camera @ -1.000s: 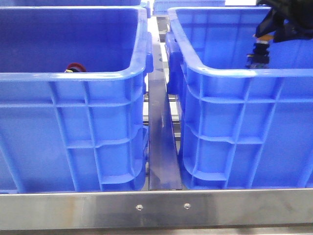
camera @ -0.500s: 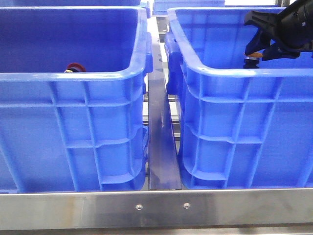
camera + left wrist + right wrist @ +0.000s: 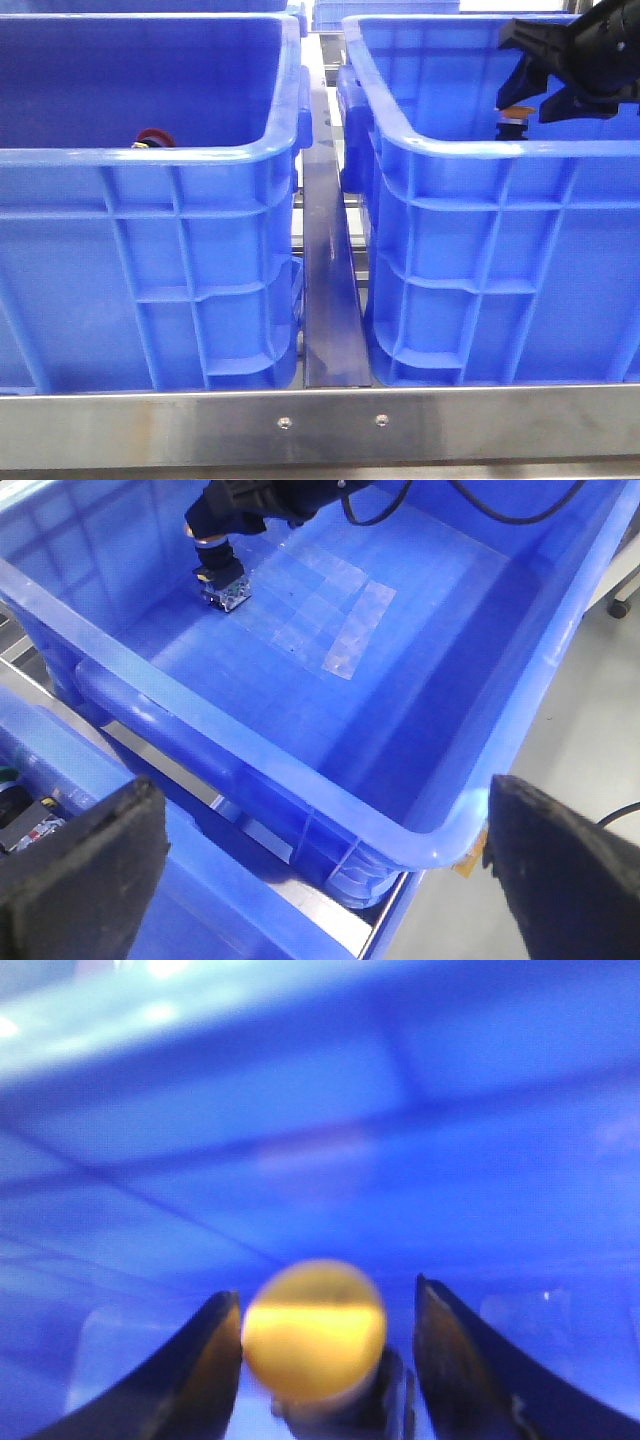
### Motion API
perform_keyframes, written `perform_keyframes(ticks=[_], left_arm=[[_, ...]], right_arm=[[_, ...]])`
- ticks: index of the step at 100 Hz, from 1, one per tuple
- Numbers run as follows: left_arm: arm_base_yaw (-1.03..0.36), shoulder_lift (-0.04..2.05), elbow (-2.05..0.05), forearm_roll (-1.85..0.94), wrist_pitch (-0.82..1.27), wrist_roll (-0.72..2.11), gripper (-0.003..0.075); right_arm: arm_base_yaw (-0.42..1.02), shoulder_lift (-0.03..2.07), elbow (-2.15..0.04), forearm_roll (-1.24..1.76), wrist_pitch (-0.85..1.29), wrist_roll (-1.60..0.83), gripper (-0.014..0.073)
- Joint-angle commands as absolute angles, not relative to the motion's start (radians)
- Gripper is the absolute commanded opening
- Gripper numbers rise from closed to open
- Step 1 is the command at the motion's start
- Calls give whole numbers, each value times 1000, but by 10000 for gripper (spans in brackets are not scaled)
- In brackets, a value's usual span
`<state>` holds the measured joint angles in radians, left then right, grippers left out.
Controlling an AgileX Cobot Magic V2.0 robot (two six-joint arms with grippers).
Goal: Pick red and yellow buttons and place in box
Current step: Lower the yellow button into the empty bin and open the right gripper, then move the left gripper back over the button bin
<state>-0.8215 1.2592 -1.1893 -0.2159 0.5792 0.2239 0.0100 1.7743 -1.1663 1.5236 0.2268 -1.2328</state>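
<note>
Right gripper (image 3: 530,95) is down inside the right-hand box (image 3: 480,145), jaws spread apart, with the yellow button (image 3: 517,110) sitting right between the fingertips. From the right wrist view the yellow button (image 3: 313,1328) fills most of the gap, and there's a sliver of blue showing on each side of the cap, so the fingers (image 3: 190,1380) look like they're just beside it rather than squeezing it. It's blurry that close up though, so I can't swear there's no contact lower down on the collar. The button's dark body pokes out below the cap.

Left wrist view shows the same thing from across the box: right gripper (image 3: 222,542) pointing down at the floor of the box (image 3: 300,770), the button's body (image 3: 220,580) right under its tips, standing upright on the floor near one corner. Some pale taped patches on the floor lie just beside it.

Left gripper (image 3: 320,880) is wide open, both pads (image 3: 85,865) far apart and holding nothing, hanging above the rim between the two boxes.

Red button (image 3: 155,138) is in the left box (image 3: 150,160), well apart from both grippers, only its top edge peeking over the near rim. A steel rail (image 3: 325,300) runs between the boxes.
</note>
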Motion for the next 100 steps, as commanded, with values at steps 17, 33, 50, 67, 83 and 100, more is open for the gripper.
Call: perform_keyframes(ticks=[17,33,50,67,83,100], left_arm=[[-819,1227,-1225,-227,507,225,601],[-819,1227,-1225,-225,507,225,601],[-757,1227,-1225,-223,508,175,601],[-603,1241,-1225,-223,515,50,600],[-477,1307,-1225,-223,517,9,600],[-370,1413,-1225,-223,509,9,601]], right_arm=[[10,1695,-1189,1525,269,-1248,419],[10,1692,-1189,1524,270,-1248,419],[9,1646,-1182,1473,274,-1248,419],[9,1543,-1137,1438,273,-1248,419],[9,1475,-1119,1429,274,-1248,419],[9,1463,-1119,1429,274,-1248,419]])
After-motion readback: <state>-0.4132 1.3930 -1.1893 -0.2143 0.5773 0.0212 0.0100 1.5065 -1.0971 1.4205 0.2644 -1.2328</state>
